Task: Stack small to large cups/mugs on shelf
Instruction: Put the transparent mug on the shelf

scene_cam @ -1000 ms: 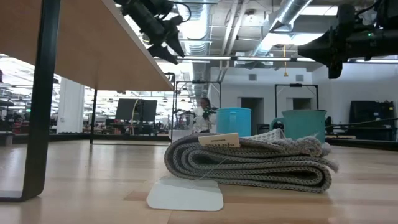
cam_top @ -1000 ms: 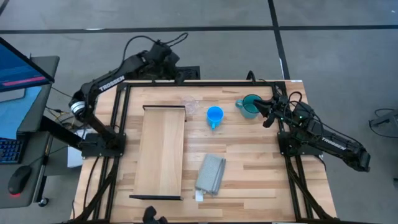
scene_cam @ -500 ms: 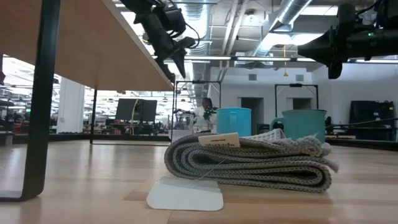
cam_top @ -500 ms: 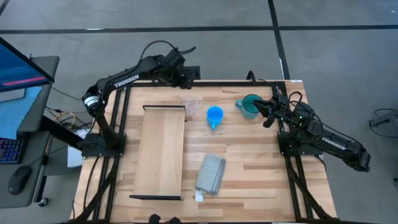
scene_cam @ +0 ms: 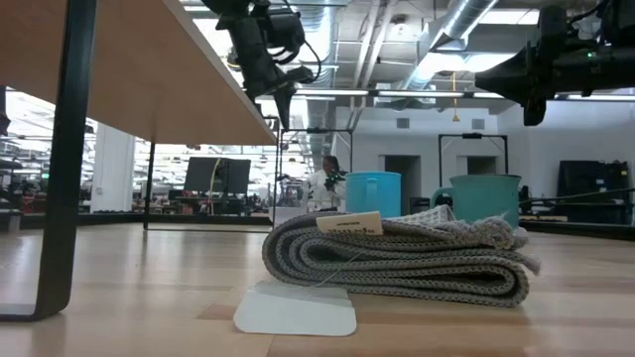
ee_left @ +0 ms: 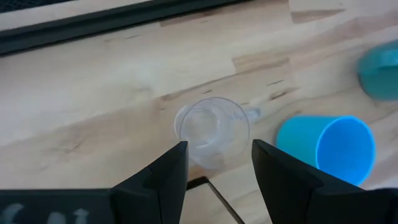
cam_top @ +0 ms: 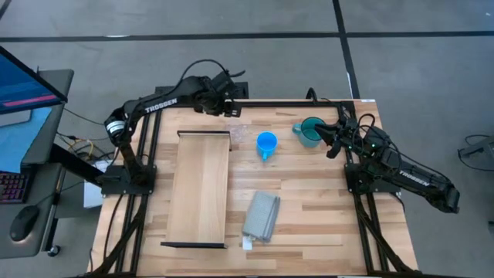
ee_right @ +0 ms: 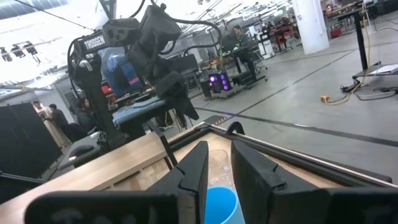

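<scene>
Clear plastic made the small cup (ee_left: pixel 211 127) hard to pick out from above; it stood on the tabletop (cam_top: pixel 309 201) just off the far end of the shelf (cam_top: pixel 201 189), with the left gripper (ee_left: pixel 214 165) poised over it, fingers partly open and holding nothing. The blue mug (cam_top: pixel 266 144) stood near the cup, apart from it, and the teal mug (cam_top: pixel 310 132) farther toward the right arm. The right gripper (cam_top: pixel 330 141) hung beside the teal mug, fingers partly parted; whether it touched the mug could not be told. A folded grey cloth (cam_top: pixel 261 215) lay on the near side of the table beside the shelf, and in the low view it blocked the lower parts of both mugs. The teal mug was cut off at the left wrist picture's edge. Nothing stood on the shelf.
</scene>
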